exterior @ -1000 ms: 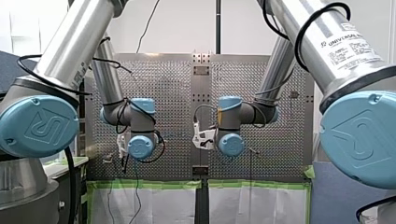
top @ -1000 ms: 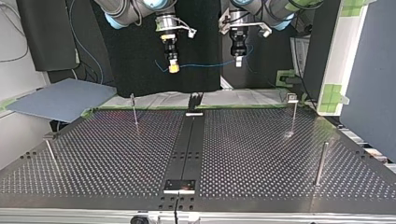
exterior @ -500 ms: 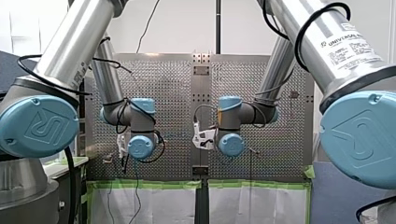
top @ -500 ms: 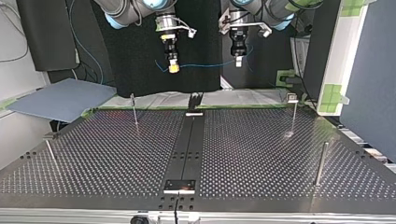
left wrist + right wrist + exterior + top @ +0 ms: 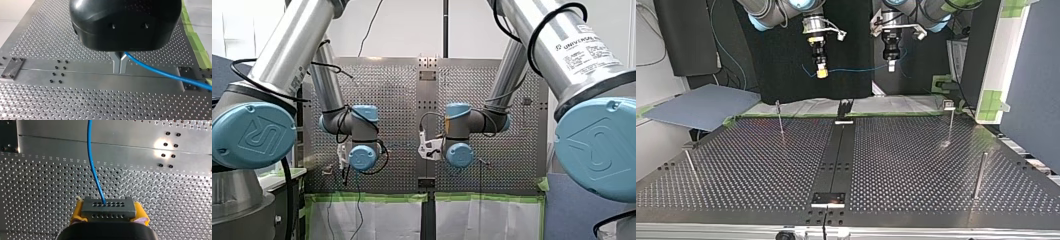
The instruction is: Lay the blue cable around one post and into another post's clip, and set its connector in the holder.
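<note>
Jaws tight on blue cable point(image 5: 162, 72), connector point(image 5: 108, 208)

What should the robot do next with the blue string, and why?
Probably lower both grippers toward the table. My right gripper is shut on the connector and my left gripper on the blue cable, which hangs in the air between them, well above the posts. It touches no post yet, so it likely has to come down to their height first.
</note>
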